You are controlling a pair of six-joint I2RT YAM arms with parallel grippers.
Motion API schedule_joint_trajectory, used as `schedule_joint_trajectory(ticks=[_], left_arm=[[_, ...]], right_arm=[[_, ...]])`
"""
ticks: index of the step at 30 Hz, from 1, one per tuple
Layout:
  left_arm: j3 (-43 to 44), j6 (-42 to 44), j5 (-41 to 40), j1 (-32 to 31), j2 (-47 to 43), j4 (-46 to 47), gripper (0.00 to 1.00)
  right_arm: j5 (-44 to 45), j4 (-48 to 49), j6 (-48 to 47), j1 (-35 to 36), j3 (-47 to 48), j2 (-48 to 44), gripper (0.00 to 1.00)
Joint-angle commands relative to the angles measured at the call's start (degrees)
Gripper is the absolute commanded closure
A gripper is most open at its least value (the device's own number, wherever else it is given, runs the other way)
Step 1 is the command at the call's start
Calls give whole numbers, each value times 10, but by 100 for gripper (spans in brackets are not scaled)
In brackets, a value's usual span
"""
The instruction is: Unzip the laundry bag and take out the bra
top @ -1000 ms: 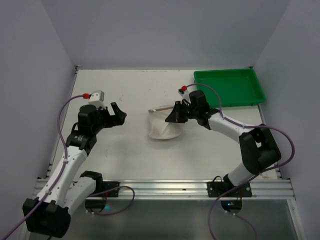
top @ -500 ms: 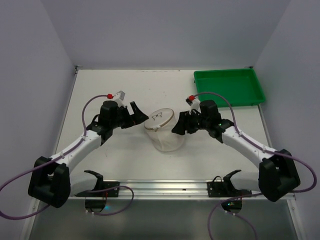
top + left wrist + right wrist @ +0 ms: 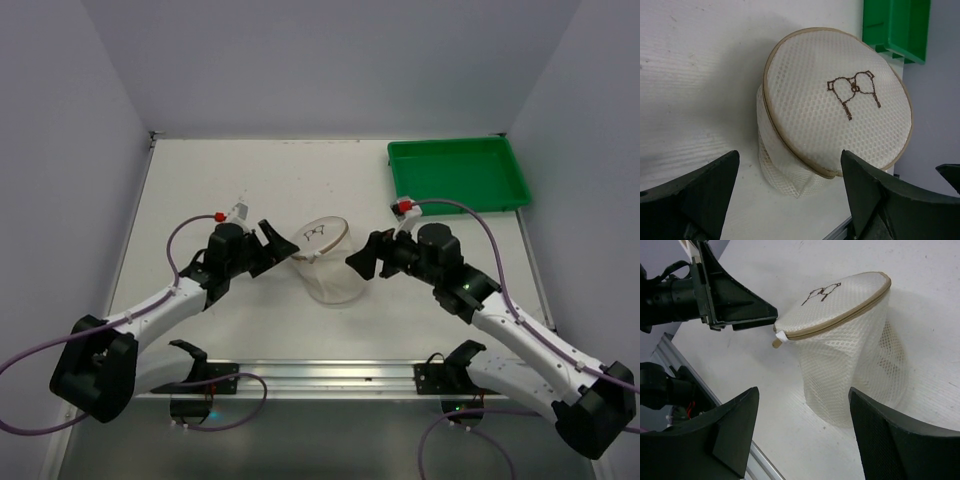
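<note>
The laundry bag (image 3: 325, 265) stands on the table as a cream mesh tub, its round face with the small drawing tilted up on top. My left gripper (image 3: 281, 245) is open just left of it, apart from it. In the left wrist view the bag (image 3: 835, 100) fills the middle ahead of the open gripper (image 3: 790, 160). My right gripper (image 3: 362, 260) is open just right of the bag, not touching. The right wrist view shows the bag (image 3: 845, 350), its tan zip rim and the pull tab (image 3: 777, 339) pointing at the left gripper (image 3: 740, 305). The bra is hidden.
A green tray (image 3: 460, 175) lies at the back right of the white table (image 3: 220, 180). Grey walls close in the left, back and right sides. A metal rail (image 3: 330, 375) with both arm bases runs along the near edge.
My right gripper opened, released the bag and drew back to the right. The bag dropped and now stands on the table. My left arm reached in to the bag's left side.
</note>
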Motion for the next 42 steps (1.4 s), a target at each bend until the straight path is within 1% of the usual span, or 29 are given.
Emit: schedule_joint_trajectory(ticks=[1, 9, 15, 18, 19, 21, 22, 23, 24, 25, 29, 30, 31, 34, 35, 38, 42], left_arm=[[7, -32, -27, -8, 3, 59, 16], [8, -62, -23, -17, 37, 112, 19], [6, -88, -19, -33, 67, 128, 28], [3, -96, -23, -41, 69, 130, 44], [3, -98, -23, -43, 68, 130, 57], [3, -100, -25, -47, 59, 129, 69], [4, -101, -30, -51, 53, 126, 84], [4, -102, -36, -55, 46, 117, 91], [4, -105, -53, -59, 29, 110, 97], [4, -107, -62, -67, 20, 102, 100], [1, -116, -103, -86, -28, 69, 100], [0, -121, -123, -87, -34, 63, 100], [0, -122, -129, -93, -39, 58, 100], [-2, -130, -154, -107, -54, 45, 100], [-2, -133, -166, -111, -59, 44, 100], [-2, -136, -182, -126, -64, 40, 100], [0, -138, -200, -139, -69, 30, 100]], right_arm=[[52, 30, 12, 21, -5, 20, 26], [70, 57, 18, 80, -5, 58, 27], [84, 68, 16, 110, 5, 77, 27], [101, 67, 11, 124, 9, 87, 27], [105, 68, 8, 129, 10, 93, 27], [126, 68, 0, 147, 21, 101, 27], [138, 68, -2, 156, 28, 107, 27], [156, 62, -4, 175, 34, 117, 27], [192, 57, -5, 185, 48, 122, 28], [210, 51, -3, 195, 54, 126, 28], [289, 6, 35, 242, 86, 154, 34], [306, 0, 43, 252, 97, 159, 38], [334, -8, 55, 261, 104, 164, 39], [364, -53, 117, 292, 137, 192, 45], [371, -76, 150, 298, 145, 199, 49], [396, -112, 200, 319, 174, 226, 52], [422, -157, 244, 323, 213, 262, 53]])
